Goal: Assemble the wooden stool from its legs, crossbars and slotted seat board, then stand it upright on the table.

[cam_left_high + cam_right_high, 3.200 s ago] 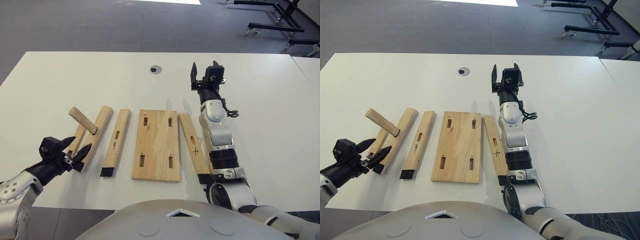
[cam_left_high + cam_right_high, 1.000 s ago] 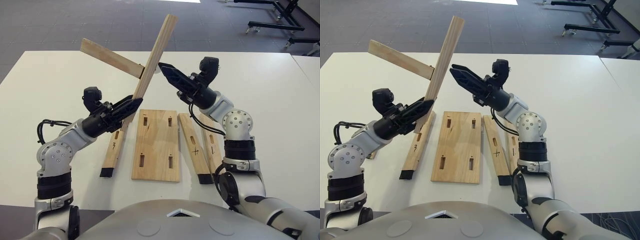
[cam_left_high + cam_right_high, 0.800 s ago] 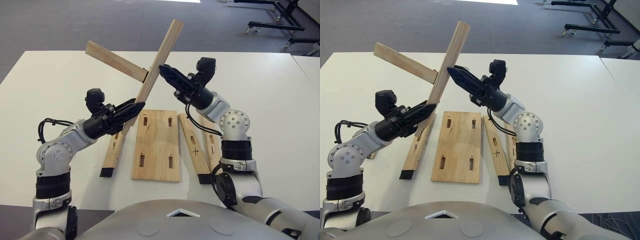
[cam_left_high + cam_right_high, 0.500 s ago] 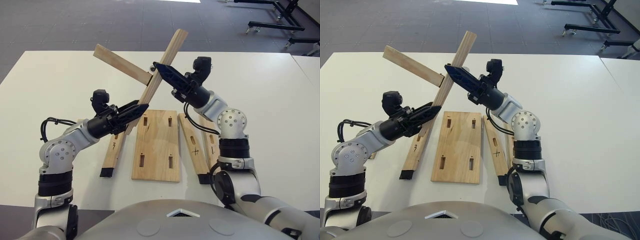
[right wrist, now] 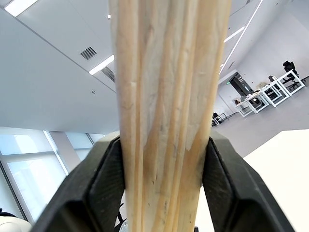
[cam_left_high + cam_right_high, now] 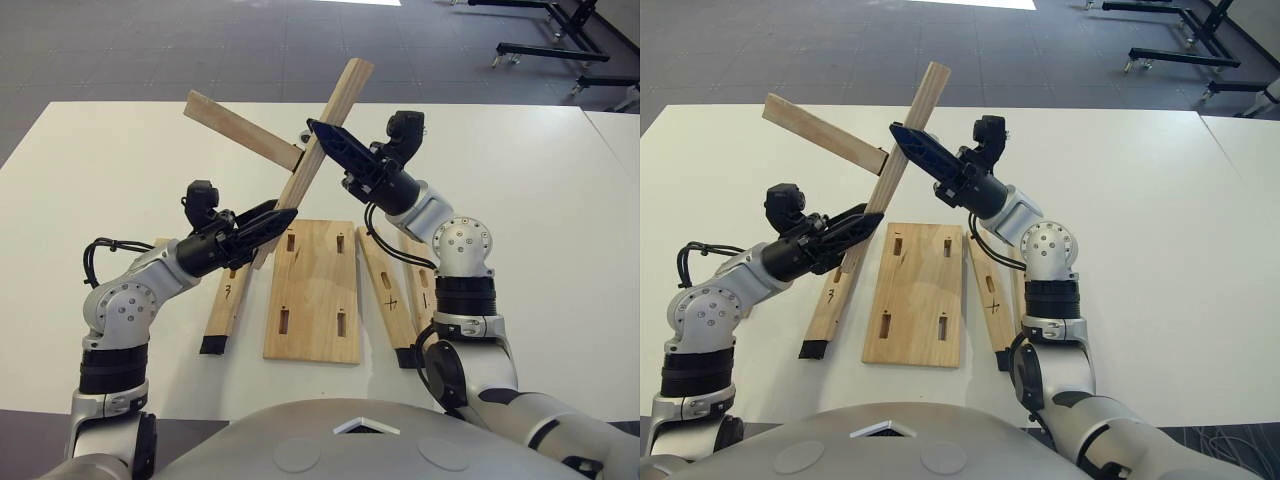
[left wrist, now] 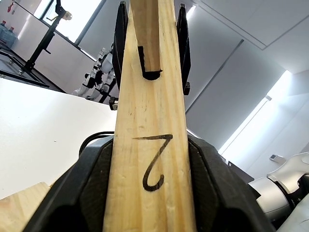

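Left hand [image 6: 276,216]: you grip the raised leg [image 6: 336,105] low, aimed 2 o'clock.
Right hand [image 6: 319,133]: you grip it higher, aimed 10 o'clock.

Floor: you have a grey floor [image 6: 150,45] at the back.
Frames: you see black metal stands [image 6: 550,52] on it, far right.

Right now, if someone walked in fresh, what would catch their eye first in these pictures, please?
A wooden leg with a crossbar plugged into its side slants in the air above the table, left gripper clamping its lower end, right gripper higher up. Beneath, the slotted seat board lies flat with loose legs on either side.
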Robot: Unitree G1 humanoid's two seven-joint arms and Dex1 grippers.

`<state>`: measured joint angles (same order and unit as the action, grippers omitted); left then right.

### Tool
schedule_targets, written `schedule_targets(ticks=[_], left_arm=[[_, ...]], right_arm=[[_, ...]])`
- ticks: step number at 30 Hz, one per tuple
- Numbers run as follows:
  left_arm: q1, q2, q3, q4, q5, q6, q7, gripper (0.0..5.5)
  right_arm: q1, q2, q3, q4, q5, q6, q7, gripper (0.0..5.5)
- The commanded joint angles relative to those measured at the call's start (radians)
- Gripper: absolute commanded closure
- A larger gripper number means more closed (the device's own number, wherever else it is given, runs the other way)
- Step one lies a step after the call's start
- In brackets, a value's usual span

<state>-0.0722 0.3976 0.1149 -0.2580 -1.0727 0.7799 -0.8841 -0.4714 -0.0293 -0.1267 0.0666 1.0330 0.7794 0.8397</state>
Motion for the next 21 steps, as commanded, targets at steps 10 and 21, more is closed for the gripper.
schedule_targets(ticks=[10, 21], left_arm=[[0.043, -0.023, 0.17, 0.113, 0.023, -0.059, 0.132, 1.85], [0.09, -0.008, 0.278, 0.051, -0.077, -0.027, 0.148, 1.85]], right_arm=[[-0.009, -0.26, 0.013, -0.077, -0.247, -0.25, 0.172, 3.45], [0.005, -0.41, 0.151, 0.017, -0.5, -0.463, 0.362, 3.45]])
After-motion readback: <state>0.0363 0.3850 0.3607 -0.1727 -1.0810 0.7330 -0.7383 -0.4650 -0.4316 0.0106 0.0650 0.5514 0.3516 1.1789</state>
